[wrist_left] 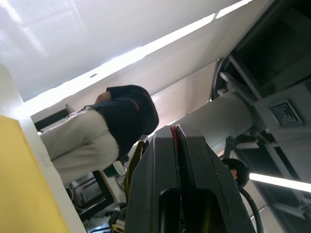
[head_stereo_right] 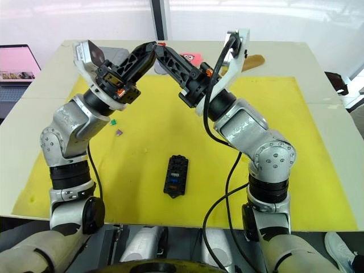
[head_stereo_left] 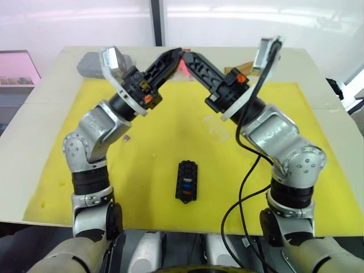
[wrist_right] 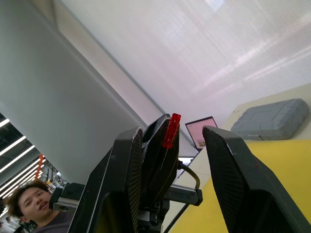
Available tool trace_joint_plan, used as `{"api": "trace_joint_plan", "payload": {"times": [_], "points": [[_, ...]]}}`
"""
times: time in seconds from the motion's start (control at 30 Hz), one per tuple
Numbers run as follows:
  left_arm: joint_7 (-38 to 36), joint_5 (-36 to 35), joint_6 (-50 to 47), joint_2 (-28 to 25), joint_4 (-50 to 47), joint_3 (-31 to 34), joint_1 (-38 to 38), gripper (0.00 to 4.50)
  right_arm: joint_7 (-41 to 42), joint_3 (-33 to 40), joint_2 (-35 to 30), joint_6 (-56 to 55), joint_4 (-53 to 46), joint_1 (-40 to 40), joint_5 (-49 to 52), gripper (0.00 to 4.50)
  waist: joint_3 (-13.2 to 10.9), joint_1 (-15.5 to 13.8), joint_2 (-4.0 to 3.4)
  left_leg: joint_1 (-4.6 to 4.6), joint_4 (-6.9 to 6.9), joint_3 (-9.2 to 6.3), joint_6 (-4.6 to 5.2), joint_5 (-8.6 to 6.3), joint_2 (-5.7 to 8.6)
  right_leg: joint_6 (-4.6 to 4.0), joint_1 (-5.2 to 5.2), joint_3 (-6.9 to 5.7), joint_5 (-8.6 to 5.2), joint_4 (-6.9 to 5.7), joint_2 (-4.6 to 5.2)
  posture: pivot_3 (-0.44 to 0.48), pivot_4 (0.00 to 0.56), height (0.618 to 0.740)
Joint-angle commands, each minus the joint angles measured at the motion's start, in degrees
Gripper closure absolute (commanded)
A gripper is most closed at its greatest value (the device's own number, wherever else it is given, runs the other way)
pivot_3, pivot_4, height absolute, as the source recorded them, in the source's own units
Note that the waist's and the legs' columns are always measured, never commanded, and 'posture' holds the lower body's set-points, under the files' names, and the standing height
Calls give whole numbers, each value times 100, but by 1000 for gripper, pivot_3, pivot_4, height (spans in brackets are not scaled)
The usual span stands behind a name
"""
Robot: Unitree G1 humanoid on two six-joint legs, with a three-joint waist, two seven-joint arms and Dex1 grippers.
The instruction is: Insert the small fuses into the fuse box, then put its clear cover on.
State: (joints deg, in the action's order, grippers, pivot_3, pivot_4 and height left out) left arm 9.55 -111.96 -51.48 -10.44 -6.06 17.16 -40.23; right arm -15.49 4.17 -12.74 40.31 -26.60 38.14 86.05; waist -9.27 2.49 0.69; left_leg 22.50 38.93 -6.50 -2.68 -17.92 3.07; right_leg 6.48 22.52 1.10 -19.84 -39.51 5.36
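Two claws meet tip to tip high over the far part of the yellow mat (head_stereo_left: 170,142), handing off one red fuse (wrist_right: 171,130). Left claw (head_stereo_left: 173,57) is clamped on the fuse; right claw (wrist_right: 170,145) is part open around it, not yet gripping. Fuse box (head_stereo_left: 186,181) sits mid-mat, near edge, partly filled; green and purple fuses (head_stereo_right: 116,127) lie loose to its far left. Advice: close right claw squarely on fuse body before left lets go, blades left free for the slot.
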Motion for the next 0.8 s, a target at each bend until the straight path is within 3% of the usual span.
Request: {"api": "trace_joint_plan", "payload": {"times": [0.03,0.67,0.77,0.8], "points": [[5,-104,123,71,-104,51,-119,4500,-13,14,71,-164,-240,17,23,2406,0,-1,0,0,0,0,0,0,0,0,0,0,0,0,0,0,150,740],[-72,-104,98,-12,-146,-110,-105,4500,-1,-61,38,-198,-240,25,11,2406,0,-1,0,0,-3,-1,0,0,0,1,-1,1,0,5,-1,0,150,740],[-83,-104,96,-31,-118,-114,-96,4500,47,-49,53,-229,-292,21,33,3263,0,-1,0,0,-4,-1,0,0,0,1,-1,1,0,6,-1,0,150,740],[-85,-104,101,-33,-114,-114,-94,4500,48,-47,56,-237,-301,18,36,3785,0,-1,0,0,-4,-1,0,0,-1,1,-1,1,0,6,-1,0,150,740]]}}
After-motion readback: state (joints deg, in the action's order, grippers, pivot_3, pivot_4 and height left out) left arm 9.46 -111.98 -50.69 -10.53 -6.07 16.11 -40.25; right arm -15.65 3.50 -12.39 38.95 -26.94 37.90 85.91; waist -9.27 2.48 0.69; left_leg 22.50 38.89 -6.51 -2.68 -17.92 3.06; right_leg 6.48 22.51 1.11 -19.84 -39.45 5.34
